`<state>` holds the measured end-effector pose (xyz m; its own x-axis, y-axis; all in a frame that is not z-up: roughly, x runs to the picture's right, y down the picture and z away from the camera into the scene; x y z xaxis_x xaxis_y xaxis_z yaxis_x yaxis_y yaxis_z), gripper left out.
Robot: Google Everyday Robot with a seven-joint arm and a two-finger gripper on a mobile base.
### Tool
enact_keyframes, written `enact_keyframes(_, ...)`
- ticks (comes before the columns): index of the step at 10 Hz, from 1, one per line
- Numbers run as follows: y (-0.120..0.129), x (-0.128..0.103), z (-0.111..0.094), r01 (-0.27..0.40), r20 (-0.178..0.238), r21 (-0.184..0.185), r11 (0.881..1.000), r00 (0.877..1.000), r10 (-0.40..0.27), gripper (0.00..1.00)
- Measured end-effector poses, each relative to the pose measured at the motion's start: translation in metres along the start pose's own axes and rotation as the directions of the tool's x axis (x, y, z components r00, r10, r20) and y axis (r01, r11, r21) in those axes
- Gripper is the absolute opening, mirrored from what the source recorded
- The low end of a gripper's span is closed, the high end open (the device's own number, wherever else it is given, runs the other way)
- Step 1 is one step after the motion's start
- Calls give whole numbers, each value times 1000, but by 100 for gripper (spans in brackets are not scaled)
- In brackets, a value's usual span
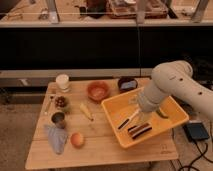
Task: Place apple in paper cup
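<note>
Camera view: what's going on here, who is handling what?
A white robot arm reaches over the yellow plastic tray on the right of the wooden table, its gripper low above the tray's contents. The small orange-red apple lies far from it near the front left, beside a blue cloth. The short white paper cup stands at the back left; the apple is not yet in it.

wooden table [107, 150] | apple [76, 139] | paper cup [62, 82] | bowl [97, 91] | metal cup [58, 119] | yellow tray [170, 123] | gripper [136, 104] over yellow tray

Dim warm light, brighter at the top, reaches the end effector [135, 102] over the yellow tray [175, 115].
</note>
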<state>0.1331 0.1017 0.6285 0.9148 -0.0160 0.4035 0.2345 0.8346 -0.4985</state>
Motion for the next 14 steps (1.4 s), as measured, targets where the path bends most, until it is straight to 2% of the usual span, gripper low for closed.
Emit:
enact_keyframes(1,-1,-13,2,15,44,6,1000,999,-16,65)
enact_keyframes(2,-4,-36,7,38,89,15,999,995,-39,65)
enact_keyframes(3,-6,-58,12,57,115,26,998,992,-60,65)
enact_keyframes(5,-13,-104,21,102,140,54,993,984,-109,65)
enact_keyframes(6,-18,-130,27,130,147,66,989,979,-139,62)
enact_keyframes(7,-20,-142,32,142,152,67,988,977,-151,56)
enact_keyframes(8,-24,-157,44,155,171,59,986,972,-163,45)
enact_keyframes(9,-26,-165,58,164,191,41,986,967,-169,42)
enact_keyframes(11,-28,-183,88,190,214,-15,982,960,-183,49)
enact_keyframes(12,-27,-188,106,200,222,-49,979,957,-185,62)
enact_keyframes(14,-24,-197,122,212,226,-88,973,956,-188,78)
